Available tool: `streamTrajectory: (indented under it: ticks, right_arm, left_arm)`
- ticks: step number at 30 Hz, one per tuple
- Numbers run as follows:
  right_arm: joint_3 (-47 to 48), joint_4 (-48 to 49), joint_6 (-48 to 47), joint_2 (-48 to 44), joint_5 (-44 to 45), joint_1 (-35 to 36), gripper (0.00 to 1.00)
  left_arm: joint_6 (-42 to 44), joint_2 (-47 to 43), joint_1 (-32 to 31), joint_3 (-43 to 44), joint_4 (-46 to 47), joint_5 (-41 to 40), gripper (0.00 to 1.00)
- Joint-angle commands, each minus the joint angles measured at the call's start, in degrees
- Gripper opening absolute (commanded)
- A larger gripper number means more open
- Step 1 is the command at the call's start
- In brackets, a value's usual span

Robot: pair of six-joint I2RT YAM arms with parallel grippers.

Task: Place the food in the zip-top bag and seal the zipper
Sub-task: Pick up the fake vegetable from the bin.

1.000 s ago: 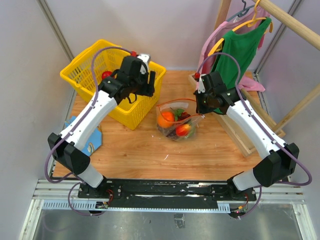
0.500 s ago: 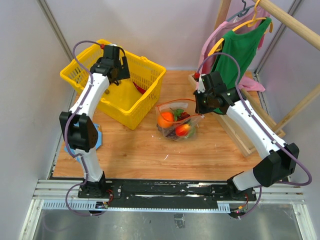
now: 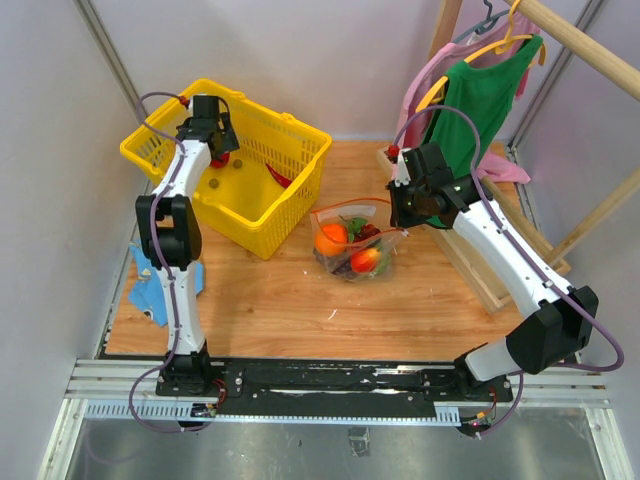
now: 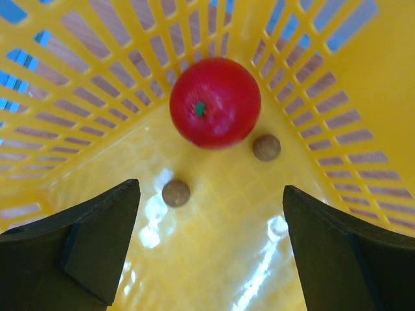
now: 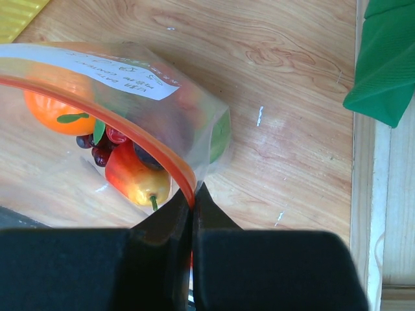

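Currently left claw [image 4: 211, 194] gapes over the basket's [image 4: 363, 97] red fruit [image 4: 214, 103] for pickup; right claw [image 5: 192, 194] pinches zipper [image 5: 175, 170], propping bag [image 5: 194, 123] open.

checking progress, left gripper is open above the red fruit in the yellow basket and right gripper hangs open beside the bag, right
No: the right gripper is shut on the zipper at the zip-top bag's mouth, as the right wrist view shows. The rest holds.

Two white-shelled robot arms with black joints, the left arm [image 3: 178, 300] and the right arm [image 3: 500, 245], each carry a looping purple cable [image 3: 445, 107] and wedge-shaped matte black fingers [image 4: 91, 246].
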Motion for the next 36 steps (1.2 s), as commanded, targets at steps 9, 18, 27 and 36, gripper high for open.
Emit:
streamTrajectory:
  ticks: [9,18,27,36]
  right_arm:
    - [3.42,-0.9,-2.41,1.43,1.22,0.46,0.01]
    - [5.41,-2.23,-3.32,3.45,1.09,0.46,0.01]
    - [5.92,-2.87,-3.76,4.14,0.82,0.47,0.01]
    - [6.39,-2.71,-3.58,4.27,0.18,0.46,0.01]
  left_arm:
    - [-1.98,8.45,3.88,-2.53,24.33,6.05,0.99]
    - [-1.36,14.19,4.15,-3.85,34.33,8.27,0.99]
    - [2.64,14.9,4.16,-4.25,36.83,10.71,0.65]
    - [3.55,8.94,4.16,-4.58,30.72,16.32,0.36]
